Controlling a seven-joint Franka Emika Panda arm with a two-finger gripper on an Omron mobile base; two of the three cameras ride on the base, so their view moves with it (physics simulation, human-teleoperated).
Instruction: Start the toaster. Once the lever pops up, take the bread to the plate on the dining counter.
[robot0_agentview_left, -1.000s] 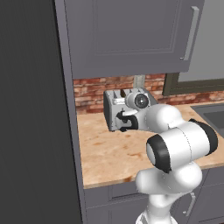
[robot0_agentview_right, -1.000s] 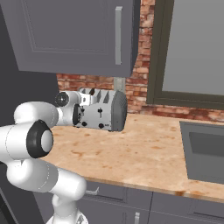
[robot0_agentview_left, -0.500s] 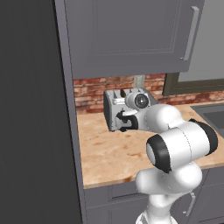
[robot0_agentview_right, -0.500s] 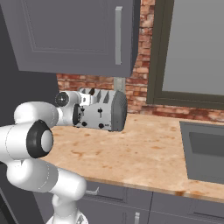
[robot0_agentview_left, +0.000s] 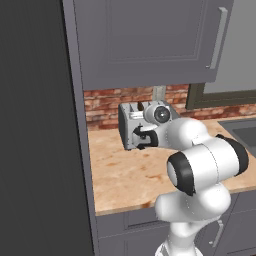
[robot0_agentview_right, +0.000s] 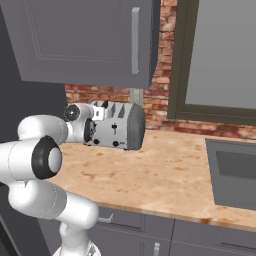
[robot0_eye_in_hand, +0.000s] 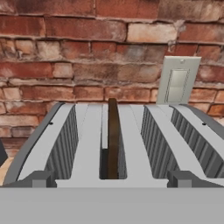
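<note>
One toaster (robot0_agentview_left: 131, 125), silver, at the far side of the tan desk (robot0_agentview_left: 125, 175) against the brick wall (robot0_eye_in_hand: 65, 48), under one grey cabinet (robot0_agentview_left: 140, 40). One slice of bread (robot0_eye_in_hand: 112, 135), dark brown, standing on edge in a slot, top poking out above the toaster. One white wall switch (robot0_eye_in_hand: 177, 85) behind, to the right. One sink (robot0_agentview_right: 232, 172) at the desk's right end. Claw (robot0_agentview_left: 140, 137) pressed close to the toaster's front; cannot tell how wide. Arm moved slightly since half a second ago; toaster unchanged.
</note>
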